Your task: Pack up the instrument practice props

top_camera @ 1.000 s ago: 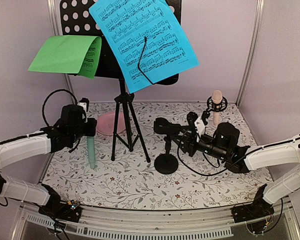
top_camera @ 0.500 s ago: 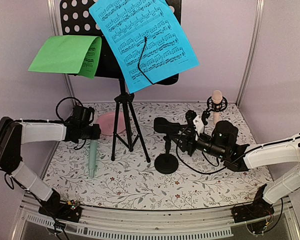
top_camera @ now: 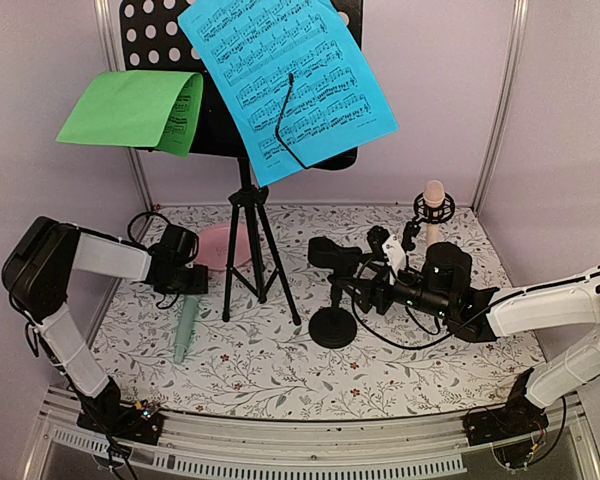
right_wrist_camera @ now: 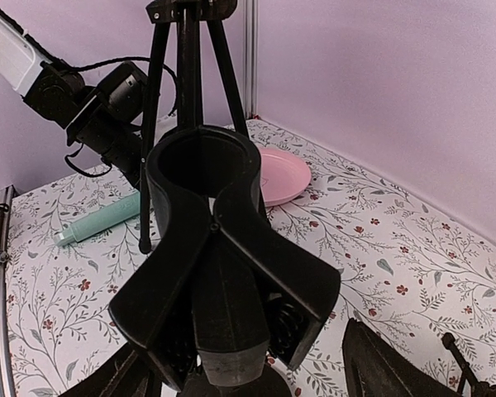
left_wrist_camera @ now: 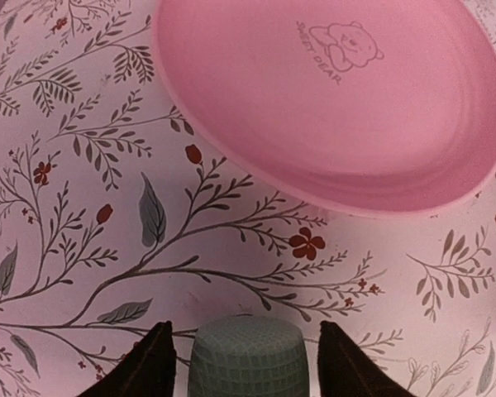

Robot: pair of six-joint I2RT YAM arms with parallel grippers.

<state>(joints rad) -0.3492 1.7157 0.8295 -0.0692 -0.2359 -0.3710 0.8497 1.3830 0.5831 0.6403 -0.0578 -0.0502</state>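
**Top view:** The black perforated music desk point(top_camera: 148, 30) stands on its tripod legs point(top_camera: 250, 250) at the back of the flower-patterned table point(top_camera: 280, 375). A blue music sheet point(top_camera: 280, 80) is clipped across it, and a green music sheet point(top_camera: 130, 105) droops over its left side. The left gripper point(top_camera: 187, 290) sits low over the upper end of the mint-green toy microphone point(top_camera: 184, 328), which lies flat left of the tripod, near the pink plate point(top_camera: 218, 245). The right gripper point(top_camera: 368, 278) is at the black microphone stand point(top_camera: 330, 262), which is upright on its round base near the table's centre. The peach toy microphone point(top_camera: 434, 200) stands upright in a small black holder at the back right, well apart from both arms.

**Left wrist:** The left gripper point(left_wrist_camera: 246, 368) is spread. Its dark fingertips point(left_wrist_camera: 145, 368) flank the ribbed head of the mint-green toy microphone point(left_wrist_camera: 246, 357), with a sliver of tablecloth showing on each side, so nothing is pinched. The pink plate point(left_wrist_camera: 331, 107), printed with a small bear, lies just beyond on the table point(left_wrist_camera: 83, 207).

**Right wrist:** The right gripper point(right_wrist_camera: 248, 376) is spread wide, with its fingers point(right_wrist_camera: 380, 364) low on either side of the black microphone stand point(right_wrist_camera: 207, 248), whose cup-shaped clip fills the foreground. Whether the fingers touch it cannot be told. Behind it are the tripod legs point(right_wrist_camera: 190, 66), the pink plate point(right_wrist_camera: 283, 178), and the mint-green toy microphone point(right_wrist_camera: 99, 222) on the cloth under the left arm point(right_wrist_camera: 91, 99).
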